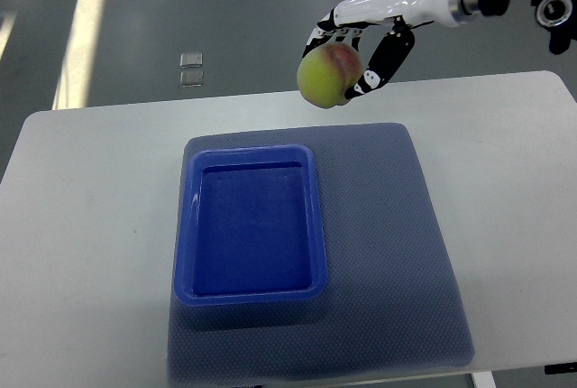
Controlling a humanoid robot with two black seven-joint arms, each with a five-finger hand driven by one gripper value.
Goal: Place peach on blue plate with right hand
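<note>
A white table is seen from steeply above, filling most of the view. Nearest the camera, a blue-grey textured mat is laid on the table, its front edge close to the table's near edge. On the left half of the mat, a blue plate is set; it is rectangular with rounded corners and a raised rim, more like a shallow tray, and nothing is held in it. The right half of the mat is left bare.

Beyond the mat, a strip of white table is visible up to its far edge. Above that far edge, right of the plate and further back, a peach is held in the air. It is yellow-green with a pink-red blush on its upper right side. It is not touching the table, the mat or the plate.

The peach is gripped by the right hand, whose white and black fingers are curled around the fruit from behind and from the right. The right arm is seen entering from the upper right corner.

Farthest away, a grey floor is shown behind the table, with a small pale square object lying on it.
</note>
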